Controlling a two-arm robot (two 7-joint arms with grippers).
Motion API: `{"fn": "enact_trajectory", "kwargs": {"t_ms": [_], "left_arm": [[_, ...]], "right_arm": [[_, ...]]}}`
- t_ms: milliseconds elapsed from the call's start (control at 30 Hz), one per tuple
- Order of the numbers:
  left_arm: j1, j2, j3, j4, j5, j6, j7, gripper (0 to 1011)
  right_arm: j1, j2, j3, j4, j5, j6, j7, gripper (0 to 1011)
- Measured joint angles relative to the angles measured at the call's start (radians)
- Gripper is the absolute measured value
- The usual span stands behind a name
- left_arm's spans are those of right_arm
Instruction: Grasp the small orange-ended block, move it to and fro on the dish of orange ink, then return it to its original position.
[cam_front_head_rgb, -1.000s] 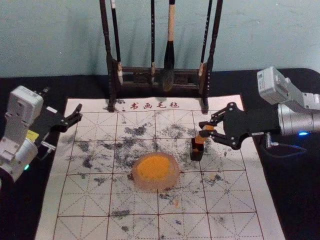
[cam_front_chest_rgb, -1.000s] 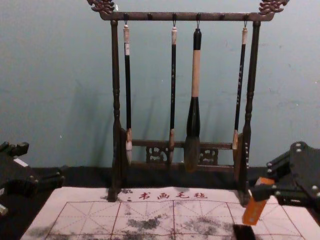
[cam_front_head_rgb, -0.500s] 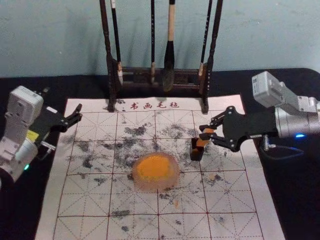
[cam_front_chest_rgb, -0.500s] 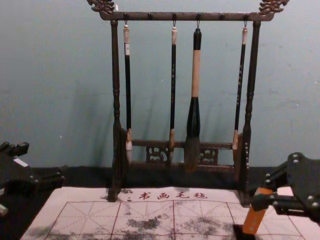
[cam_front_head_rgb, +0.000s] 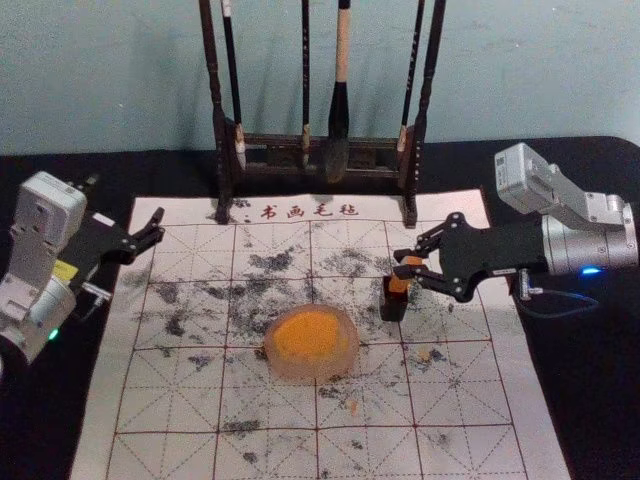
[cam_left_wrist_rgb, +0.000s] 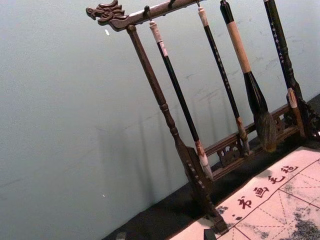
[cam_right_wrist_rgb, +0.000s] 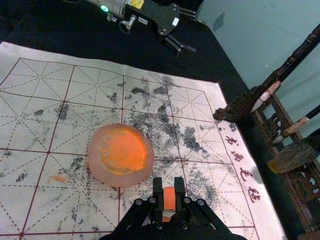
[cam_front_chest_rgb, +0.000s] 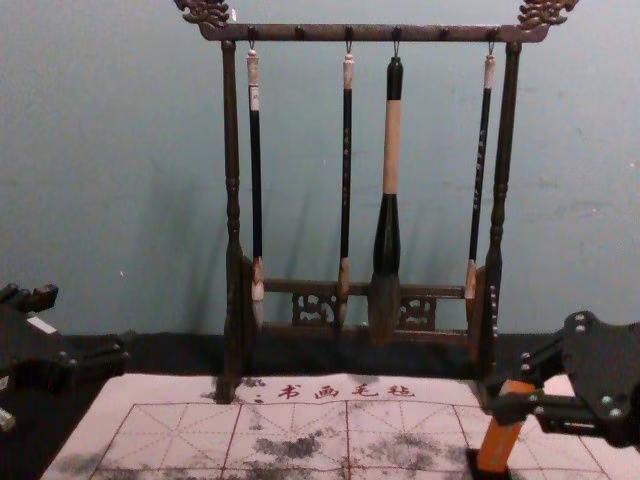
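- Presently, the right tool (cam_front_head_rgb: 406, 264) is gripping the block (cam_front_chest_rgb: 501, 432) high up, leaning it into the cup's (cam_front_head_rgb: 393, 308) mouth.
- Its slim body is looking light and stiff; flat upper sides are inviting gentle pinching.
- The left tool (cam_left_wrist_rgb: 165, 234) is hanging open, idle, beyond the mat's (cam_front_head_rgb: 470, 400) left edge.

So the dish (cam_front_head_rgb: 311, 369) is mid-mat (cam_front_head_rgb: 480, 400), box (cam_front_head_rgb: 393, 311) to its right and slightly behind, block (cam_front_head_rgb: 400, 280) at the box's mouth. Rack's (cam_front_chest_rgb: 320, 33) at the back, brushes (cam_front_chest_rgb: 391, 150) hanging off it.
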Motion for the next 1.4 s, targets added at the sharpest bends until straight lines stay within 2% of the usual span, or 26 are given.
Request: {"fn": "enact_trajectory", "kwargs": {"t_ms": [533,1100,1400], "left_arm": [[0.000,0.000,0.000,0.000,0.000,0.000,0.000,1001],[0.000,0.000,0.000,0.000,0.000,0.000,0.000,1001],[0.000,0.000,0.000,0.000,0.000,0.000,0.000,1002]], "right_arm": [[0.008,-0.028,-0.017,0.051,-0.021,-0.005,0.006,132],[0.009,-0.070,-0.024,0.121,-0.044,-0.021,-0.012,132],[0.009,-0.069,-0.023,0.120,-0.043,-0.021,-0.012,132]]}}
